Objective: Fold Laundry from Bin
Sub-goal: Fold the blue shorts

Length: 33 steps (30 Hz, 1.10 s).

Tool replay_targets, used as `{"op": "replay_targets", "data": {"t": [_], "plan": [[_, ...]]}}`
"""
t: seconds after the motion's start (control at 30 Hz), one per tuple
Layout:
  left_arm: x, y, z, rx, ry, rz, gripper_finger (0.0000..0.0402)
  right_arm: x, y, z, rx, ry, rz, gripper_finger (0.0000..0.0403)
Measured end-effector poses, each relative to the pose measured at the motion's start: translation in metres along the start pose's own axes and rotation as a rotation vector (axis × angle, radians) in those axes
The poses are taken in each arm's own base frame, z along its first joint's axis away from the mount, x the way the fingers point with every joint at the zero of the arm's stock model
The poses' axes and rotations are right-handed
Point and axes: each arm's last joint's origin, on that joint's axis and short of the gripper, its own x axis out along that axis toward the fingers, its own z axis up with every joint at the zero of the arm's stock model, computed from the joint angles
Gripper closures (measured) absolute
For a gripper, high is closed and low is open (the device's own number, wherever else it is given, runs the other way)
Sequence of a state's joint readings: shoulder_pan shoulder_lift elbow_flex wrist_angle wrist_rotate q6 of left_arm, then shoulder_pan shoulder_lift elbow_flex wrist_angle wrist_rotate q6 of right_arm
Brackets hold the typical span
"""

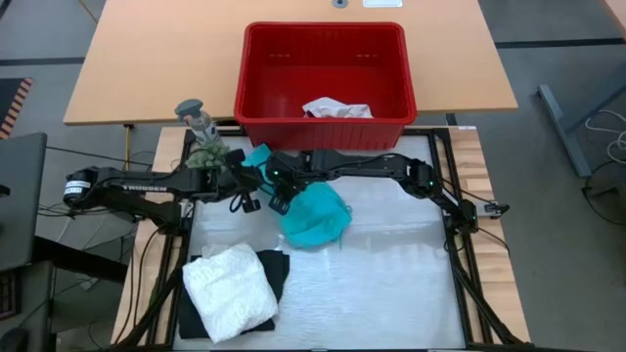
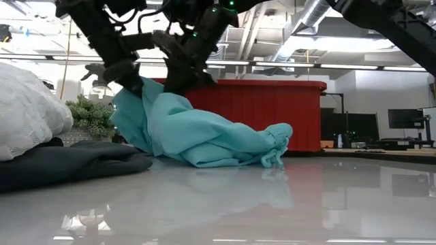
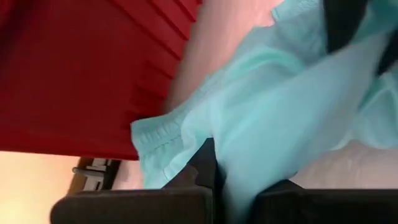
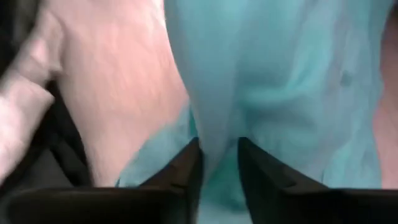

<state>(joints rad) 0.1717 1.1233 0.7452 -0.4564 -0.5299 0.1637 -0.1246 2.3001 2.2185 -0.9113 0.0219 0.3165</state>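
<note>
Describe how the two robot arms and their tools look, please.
Both are dark, jointed arms. The left arm bears white TROSSEN lettering and a silver-grey cap at its end, with black cables hanging near its wrist. The right arm shows small green lights at its joints. Each tool ends in two dark, wedge-shaped fingers.

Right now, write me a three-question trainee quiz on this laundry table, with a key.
1. True or false: the red bin is empty.
2. Which garment do both grippers meet at? A) the white lacy one B) the teal one C) the black one
3. Fill in: the folded white garment lies on top of a ____ one.

Key
1. False: a white garment lies inside it.
2. B: the left gripper is shut on the teal garment; the right gripper has its fingers on either side of a fold of it, slightly parted.
3. Black.
</note>
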Motion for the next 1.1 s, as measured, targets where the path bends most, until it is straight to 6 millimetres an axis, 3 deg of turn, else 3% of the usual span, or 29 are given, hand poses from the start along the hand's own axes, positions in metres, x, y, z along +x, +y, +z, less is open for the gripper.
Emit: {"op": "replay_targets", "data": {"t": [0.2, 0.33, 0.5, 0.7, 0.9, 1.1], "plan": [[0.005, 0.008, 0.0, -0.044, 0.011, -0.04, 0.0401, -0.001, -0.001, -0.008, 0.086, 0.078, -0.028, 0.0174], [0.007, 0.012, -0.001, -0.06, 0.019, -0.028, 0.0401, -0.02, 0.015, -0.006, 0.125, 0.015, -0.019, 0.0131], [0.009, 0.017, -0.002, -0.115, 0.019, -0.057, 0.0401, -0.035, 0.045, -0.014, 0.109, -0.062, -0.076, 0.0123], [0.007, 0.023, 0.006, -0.129, -0.009, -0.085, 0.0401, -0.027, 0.088, -0.035, 0.037, -0.155, -0.229, 0.0122], [0.001, 0.028, 0.015, -0.099, -0.045, -0.094, 0.0401, -0.029, 0.112, -0.05, 0.158, -0.247, -0.284, 0.0122], [0.001, 0.028, 0.015, -0.097, -0.047, -0.106, 0.0401, 0.009, 0.125, -0.076, 0.281, -0.196, -0.303, 0.0122]]}}
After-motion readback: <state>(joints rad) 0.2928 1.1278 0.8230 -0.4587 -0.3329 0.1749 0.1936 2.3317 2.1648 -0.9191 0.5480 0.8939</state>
